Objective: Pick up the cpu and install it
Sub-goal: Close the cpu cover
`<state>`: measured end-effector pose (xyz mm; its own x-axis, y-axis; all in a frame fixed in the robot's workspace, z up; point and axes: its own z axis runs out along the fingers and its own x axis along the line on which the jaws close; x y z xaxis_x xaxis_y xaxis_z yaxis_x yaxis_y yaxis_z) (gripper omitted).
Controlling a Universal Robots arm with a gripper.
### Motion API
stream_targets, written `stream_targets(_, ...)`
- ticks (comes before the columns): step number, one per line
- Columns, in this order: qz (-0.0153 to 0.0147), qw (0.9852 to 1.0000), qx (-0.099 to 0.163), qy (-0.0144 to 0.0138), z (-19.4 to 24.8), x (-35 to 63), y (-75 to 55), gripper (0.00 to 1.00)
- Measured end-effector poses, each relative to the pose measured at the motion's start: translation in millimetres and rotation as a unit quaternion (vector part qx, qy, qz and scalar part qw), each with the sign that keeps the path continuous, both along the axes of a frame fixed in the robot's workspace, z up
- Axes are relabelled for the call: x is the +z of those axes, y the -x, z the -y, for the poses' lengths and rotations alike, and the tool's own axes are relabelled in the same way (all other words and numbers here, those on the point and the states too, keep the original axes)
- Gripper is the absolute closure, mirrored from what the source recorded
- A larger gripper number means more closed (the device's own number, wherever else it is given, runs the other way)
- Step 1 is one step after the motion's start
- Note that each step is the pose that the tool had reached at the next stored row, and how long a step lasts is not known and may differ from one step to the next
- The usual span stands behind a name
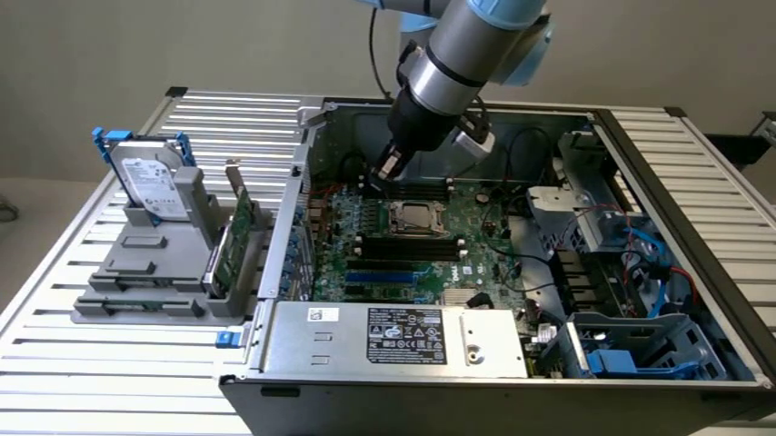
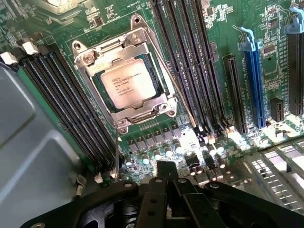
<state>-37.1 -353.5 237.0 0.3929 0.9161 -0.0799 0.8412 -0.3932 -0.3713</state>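
The cpu (image 1: 412, 216) (image 2: 130, 84), a small square chip with a dull silver top and printed text, lies flat inside the metal frame of the socket (image 2: 90, 59) on the green motherboard (image 1: 485, 259). My gripper (image 1: 391, 173) (image 2: 166, 172) hangs above the board inside the open computer case. It is a little off the socket, toward the exterior view's left and the back of the case. Its black fingers are shut with nothing between them. The cpu is apart from the gripper and uncovered.
Black memory slots (image 2: 61, 99) flank the socket on both sides. Blue and black card slots (image 2: 254, 80) lie further along the board. The power supply (image 1: 401, 336) fills the case front. A hard drive (image 1: 152, 186) with a blue bracket stands on a grey fixture (image 1: 145, 272) at the exterior view's left.
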Motion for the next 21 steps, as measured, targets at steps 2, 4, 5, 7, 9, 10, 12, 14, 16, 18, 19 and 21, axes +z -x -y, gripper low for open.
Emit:
stream_targets(2,0.0,0.9999,-0.011,0.0,0.0,0.0,0.9,0.89)
stream_targets(4,0.0,0.9998,-0.021,0.0,0.0,0.0,2.0,0.89)
stream_targets(5,0.0,0.9996,-0.027,0.0,0.0,0.0,2.5,0.89)
stream_targets(7,0.0,0.9993,-0.038,0.0,0.0,0.0,3.5,0.89)
stream_targets(9,0.0,0.9988,-0.049,-0.0001,0.0,0.0,4.3,0.89)
stream_targets(10,0.0001,0.9985,-0.054,0.0,0.0,0.0,4.9,0.89)
stream_targets(12,0.0004,0.9981,-0.061,-0.0001,0.0,0.0,6.8,0.89)
stream_targets(14,0.0033,0.998,-0.064,-0.0004,0.0,0.0,10.7,0.89)
stream_targets(16,0.0097,0.9978,-0.065,-0.0007,0.0,-0.3,14.2,0.89)
stream_targets(18,0.0128,0.9974,-0.072,-0.0009,-0.1,-0.6,15.1,0.89)
stream_targets(19,0.0142,0.9971,-0.075,-0.001,-0.2,-0.7,15.4,0.89)
stream_targets(21,0.0174,0.9964,-0.082,-0.0011,-0.6,-0.7,16.1,0.89)
